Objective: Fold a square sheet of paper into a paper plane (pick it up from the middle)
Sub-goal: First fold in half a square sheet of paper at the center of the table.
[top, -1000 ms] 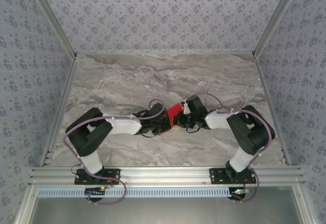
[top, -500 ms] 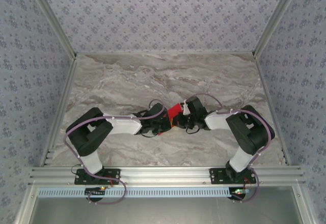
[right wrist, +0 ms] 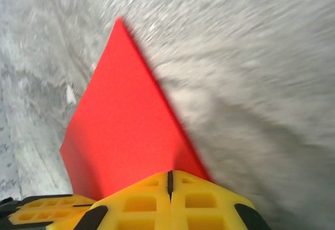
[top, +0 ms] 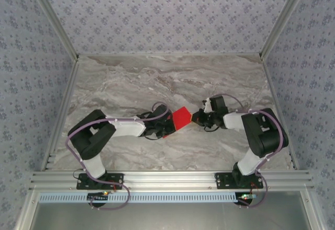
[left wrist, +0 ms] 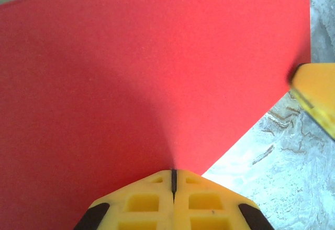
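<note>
Along the near edge of the bench (top: pixel 131 151) your two arms stand on their bases and fold inward, so both claws meet over the middle of the marble top. Your left claw (top: pixel 167 127) is pressed together on the red sheet of paper (top: pixel 182 117), biting its left side. In the left wrist view the two yellow fingertips (left wrist: pixel 146 201) are closed flat against each other with the paper running on beneath them. The sheet (left wrist: pixel 146 73) spreads away from them, smooth and unmarked. At the right side of that view a yellow finger of the other claw (left wrist: pixel 316 94) sits at the paper's far corner.

Your right claw (top: pixel 198 117) is shut and sliding across the sheet, on the opposite side. Its wrist view shows the fingertips (right wrist: pixel 138 204) shut over one corner, with the paper (right wrist: pixel 125 125) running away from them to a sharp point. Part of the left claw (right wrist: pixel 42 211) shows at the lower left there, at the sheet's other edge.

So the paper is held by your left claw at the centre of the bench, and from above it looks like a small tilted diamond. A shadow lies on the bench (right wrist: pixel 251 136) beside it, but you cannot tell whether any part touches the surface. Beyond it the marble runs back to the patterned walls (top: pixel 167 15).
</note>
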### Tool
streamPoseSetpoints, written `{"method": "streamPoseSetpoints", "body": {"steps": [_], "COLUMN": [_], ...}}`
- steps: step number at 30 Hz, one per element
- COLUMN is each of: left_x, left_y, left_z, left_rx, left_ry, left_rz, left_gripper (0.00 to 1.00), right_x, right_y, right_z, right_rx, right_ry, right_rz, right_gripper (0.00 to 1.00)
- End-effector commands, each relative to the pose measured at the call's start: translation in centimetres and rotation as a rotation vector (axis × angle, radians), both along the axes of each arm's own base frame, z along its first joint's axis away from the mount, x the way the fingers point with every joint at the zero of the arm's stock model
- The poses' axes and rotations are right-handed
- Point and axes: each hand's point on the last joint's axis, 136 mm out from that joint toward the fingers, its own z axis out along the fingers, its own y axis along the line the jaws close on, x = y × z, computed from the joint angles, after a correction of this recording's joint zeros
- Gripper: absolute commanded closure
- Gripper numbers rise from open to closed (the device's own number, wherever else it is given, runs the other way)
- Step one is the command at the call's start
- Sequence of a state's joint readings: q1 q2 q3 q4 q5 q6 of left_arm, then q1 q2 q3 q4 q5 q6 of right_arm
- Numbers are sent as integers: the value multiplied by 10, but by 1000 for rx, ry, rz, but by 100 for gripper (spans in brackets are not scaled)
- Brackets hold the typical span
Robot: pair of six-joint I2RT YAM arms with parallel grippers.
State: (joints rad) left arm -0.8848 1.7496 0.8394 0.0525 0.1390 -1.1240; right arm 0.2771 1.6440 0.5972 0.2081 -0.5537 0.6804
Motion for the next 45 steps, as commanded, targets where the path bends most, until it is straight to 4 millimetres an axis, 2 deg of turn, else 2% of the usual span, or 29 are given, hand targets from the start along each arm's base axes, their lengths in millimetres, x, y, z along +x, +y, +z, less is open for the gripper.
{"method": "streamPoseSetpoints", "body": {"steps": [1,4,7,10,12,15,18,21,25,29,33,35,40,45], "left_x": [-21,-19,-15,-8,-5,-3,-2,-1,3,11,21,23,24,20], "left_y": [48,48,43,36,32,28,27,24,16,6,-7,-11,-16,-10], "left_z": [-41,-40,-34,-25,-20,-16,-13,-10,-3,14,30,28,9,0], "left_rx": [204,201,196,201,194,178,164,144,104,41,-46,-66,-90,-118], "left_ry": [132,126,99,59,38,19,7,-2,-20,-49,-69,-61,-28,-30], "left_rz": [23,1,-42,-93,-118,-128,-127,-122,-123,-95,8,66,201,299], "left_gripper": [100,100,100,100,100,100,100,100,100,100,100,100,100,100], "right_x": [-3,5,10,7,-2,-13,-16,-16,-19,-24,-28,-29,-31,-33], "right_y": [-47,-55,-49,-21,9,45,64,69,63,53,47,46,45,45], "right_z": [-22,-14,4,25,32,29,20,7,-6,-14,-23,-26,-32,-36], "right_rx": [-147,-154,-121,-74,-53,-26,1,4,-25,-77,-101,-107,-106,-108], "right_ry": [59,42,-2,-58,-70,-48,-23,5,37,68,94,102,120,130], "right_rz": [-123,-157,-154,-89,-12,57,78,78,59,30,6,-3,-19,-23], "right_gripper": [100,100,100,100,100,100,100,100,100,100,100,100,100,100]}}
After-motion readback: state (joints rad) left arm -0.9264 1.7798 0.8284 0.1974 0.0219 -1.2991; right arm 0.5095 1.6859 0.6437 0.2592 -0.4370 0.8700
